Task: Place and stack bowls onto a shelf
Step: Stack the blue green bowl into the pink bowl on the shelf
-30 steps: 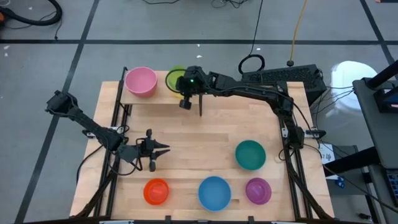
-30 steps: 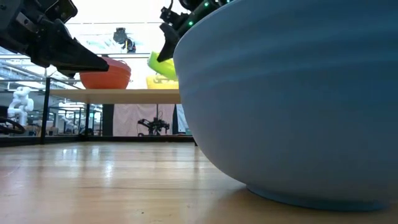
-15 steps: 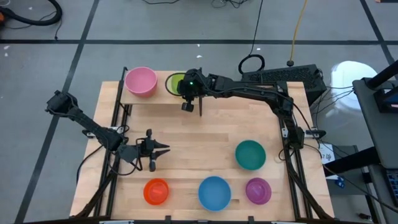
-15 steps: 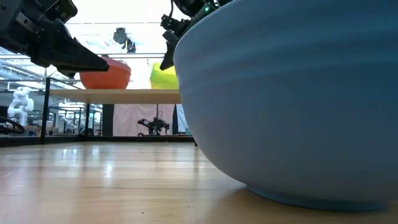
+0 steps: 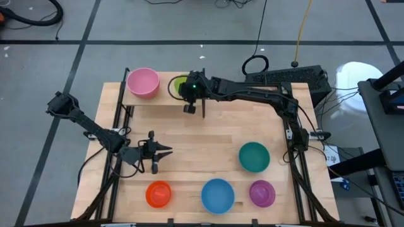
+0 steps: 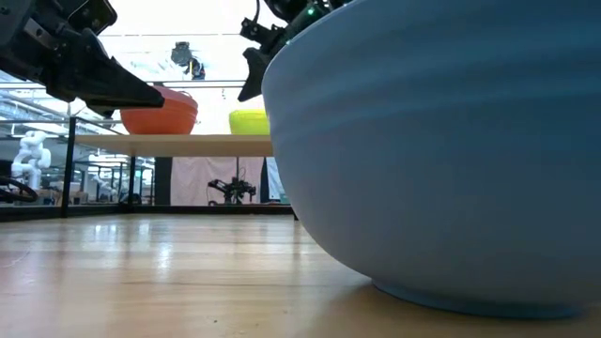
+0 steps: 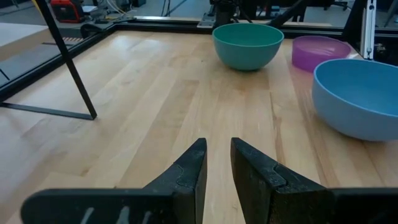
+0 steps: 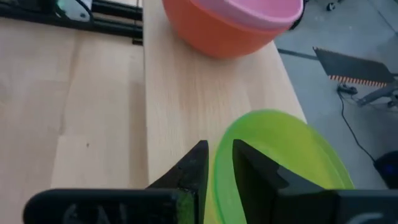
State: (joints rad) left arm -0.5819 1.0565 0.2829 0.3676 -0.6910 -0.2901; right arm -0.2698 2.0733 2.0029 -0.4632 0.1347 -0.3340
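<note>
Grey floor (image 5: pixel 50 69) lies all round my light-wood table (image 5: pixel 208 157), marked with dark lines. A black cable loop (image 5: pixel 255 64) rests beyond the far edge, near a dark keyboard-like unit (image 5: pixel 297 77). Bright ceiling light (image 6: pixel 178 47) floods the hall behind.

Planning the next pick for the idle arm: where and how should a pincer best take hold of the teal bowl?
Probably by the rim. The teal bowl sits upright and open on the table, apart from the purple bowl and blue bowl. Coming from above, one finger would go inside and one outside the thin wall.
</note>
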